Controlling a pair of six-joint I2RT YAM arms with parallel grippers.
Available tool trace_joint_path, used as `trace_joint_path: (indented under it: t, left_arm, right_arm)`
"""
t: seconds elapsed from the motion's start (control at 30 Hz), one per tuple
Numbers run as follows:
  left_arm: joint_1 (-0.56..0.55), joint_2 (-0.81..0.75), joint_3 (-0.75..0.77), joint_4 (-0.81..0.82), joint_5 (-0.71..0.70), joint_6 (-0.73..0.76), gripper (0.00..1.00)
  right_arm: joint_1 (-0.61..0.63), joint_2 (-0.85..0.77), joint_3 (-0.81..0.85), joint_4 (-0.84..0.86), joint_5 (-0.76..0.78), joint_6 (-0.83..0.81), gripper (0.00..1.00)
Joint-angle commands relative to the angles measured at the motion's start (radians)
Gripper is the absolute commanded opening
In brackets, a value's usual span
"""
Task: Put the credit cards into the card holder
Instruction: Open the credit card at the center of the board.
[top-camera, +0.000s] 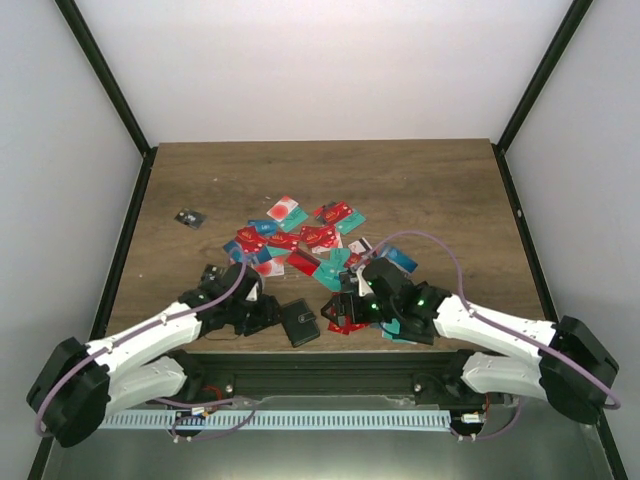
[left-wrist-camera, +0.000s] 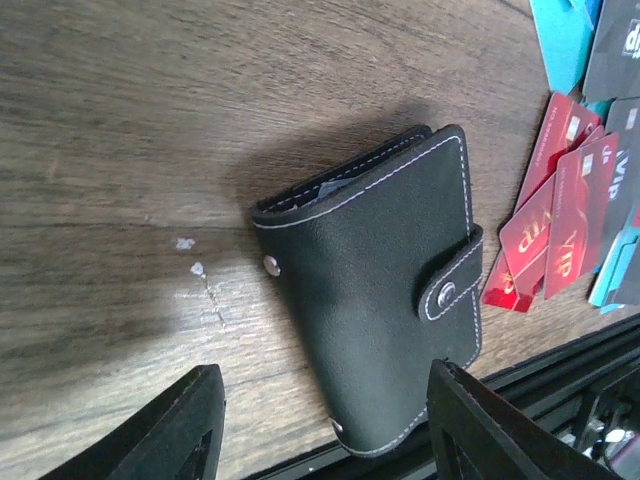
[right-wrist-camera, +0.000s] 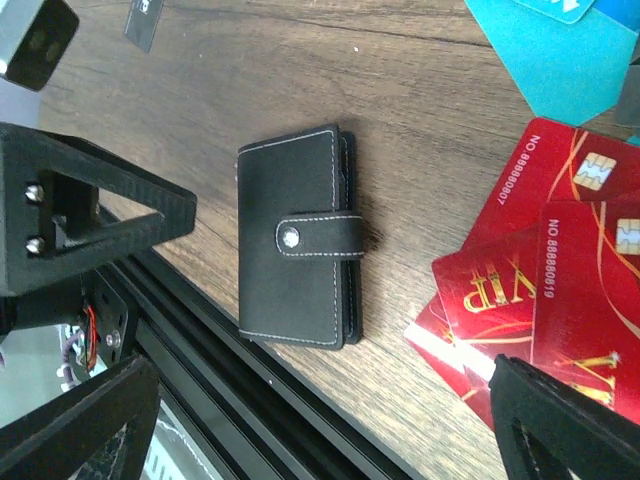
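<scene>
The card holder (top-camera: 299, 322) is a black wallet with white stitching, shut with its clasp tab snapped, lying flat at the table's near edge. My left gripper (top-camera: 262, 312) is just left of it. In the left wrist view the card holder (left-wrist-camera: 375, 290) has its near end between the fingers of the open left gripper (left-wrist-camera: 325, 425); the right finger overlaps its corner. The credit cards (top-camera: 310, 240) lie scattered mid-table, red, teal and blue. My right gripper (top-camera: 352, 305) hovers open to the holder's right, with red cards (right-wrist-camera: 560, 300) by its right finger and the holder (right-wrist-camera: 300, 250) ahead of the right gripper (right-wrist-camera: 330, 440).
The black rail (right-wrist-camera: 230, 390) of the table's near edge runs right beside the holder. A small dark item (top-camera: 189, 218) lies alone at the back left. A teal card (right-wrist-camera: 560, 50) and a black card (right-wrist-camera: 145, 20) lie farther out.
</scene>
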Motion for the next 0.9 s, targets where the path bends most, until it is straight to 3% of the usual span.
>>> trace_joint_path:
  t: [0.0,0.3,0.57,0.87]
  left_arm:
    - [-0.020,0.057,-0.003,0.097,-0.002,-0.004,0.56]
    - [-0.057,0.174,0.000,0.161,0.002,-0.001,0.41]
    - [-0.079,0.215,-0.056,0.220,0.013,-0.013,0.41]
    - [-0.081,0.325,-0.060,0.325,0.008,0.039,0.11]
  right_arm:
    - [0.011,0.048,0.017,0.053,-0.012,0.017,0.91]
    - [0.020,0.147,0.023,0.133,-0.058,0.028,0.86]
    - [0.022,0.189,0.012,0.160,-0.063,0.037,0.83]
    - [0.023,0.196,0.014,0.140,-0.044,0.012,0.83]
